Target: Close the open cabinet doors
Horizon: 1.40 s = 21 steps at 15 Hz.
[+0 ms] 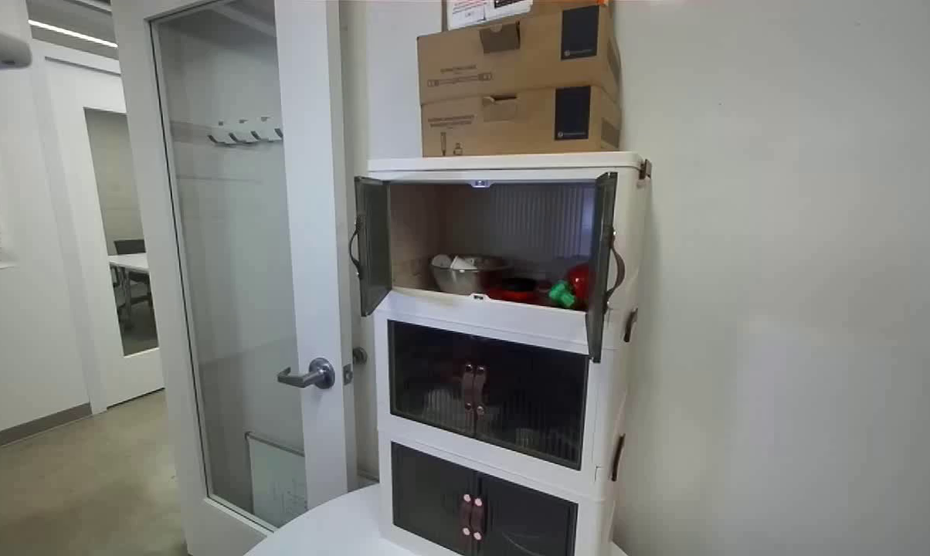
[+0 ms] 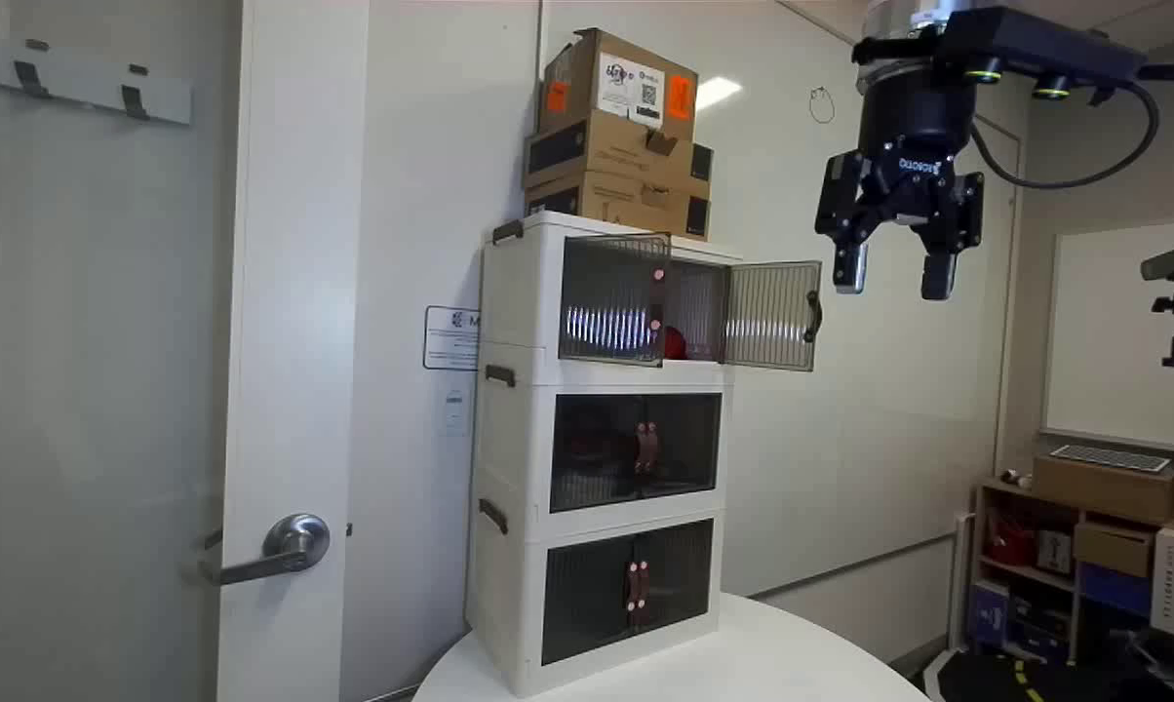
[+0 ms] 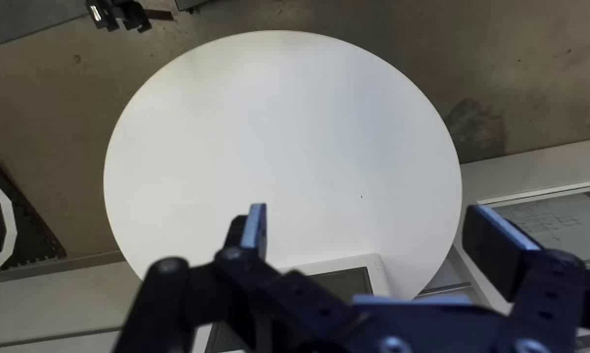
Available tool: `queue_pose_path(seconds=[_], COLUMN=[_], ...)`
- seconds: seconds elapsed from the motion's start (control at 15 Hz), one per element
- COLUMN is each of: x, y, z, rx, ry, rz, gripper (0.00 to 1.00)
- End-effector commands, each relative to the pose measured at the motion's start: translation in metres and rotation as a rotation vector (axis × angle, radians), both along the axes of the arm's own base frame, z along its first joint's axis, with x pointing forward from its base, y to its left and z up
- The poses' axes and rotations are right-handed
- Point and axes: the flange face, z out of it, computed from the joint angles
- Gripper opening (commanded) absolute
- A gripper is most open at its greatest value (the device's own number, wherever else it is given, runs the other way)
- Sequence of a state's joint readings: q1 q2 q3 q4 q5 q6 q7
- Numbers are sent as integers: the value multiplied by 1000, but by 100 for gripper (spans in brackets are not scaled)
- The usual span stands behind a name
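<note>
The white stacked cabinet (image 1: pixel 504 315) has three levels. In both exterior views the top level's two smoky doors stand swung open. One open door (image 1: pixel 374 251) is at the left side of the opening and the other open door (image 1: pixel 600 278) is at the right. They also show as a left door (image 2: pixel 606 302) and a right door (image 2: pixel 774 317). The middle doors (image 1: pixel 426 386) and bottom doors (image 1: pixel 430 486) are shut. My gripper (image 2: pixel 894 281) is open and empty, apart from the cabinet, right of and above the right door. In the wrist view its fingers (image 3: pixel 371 230) are wide apart.
Cardboard boxes (image 1: pixel 515 85) are stacked on the cabinet. A metal bowl (image 1: pixel 465 272) and red and green items stand inside the top level. The cabinet stands on a round white table (image 3: pixel 275 137). A glass room door (image 1: pixel 318 232) is beside it. Shelves (image 2: pixel 1026 575) stand at the back right.
</note>
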<state>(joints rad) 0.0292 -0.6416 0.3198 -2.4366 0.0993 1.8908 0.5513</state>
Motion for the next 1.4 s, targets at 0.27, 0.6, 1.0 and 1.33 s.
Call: queue_pose_path(seconds=[0.27, 0.6, 1.0, 1.33], x=[41, 112, 170, 208], y=[15, 43, 63, 87], z=[-4, -21, -3, -7], rx=[40, -30, -198, -230], ry=[-130, -361, -636, -762], rz=[-4, 44, 30, 16], gripper=[100, 100, 100, 52])
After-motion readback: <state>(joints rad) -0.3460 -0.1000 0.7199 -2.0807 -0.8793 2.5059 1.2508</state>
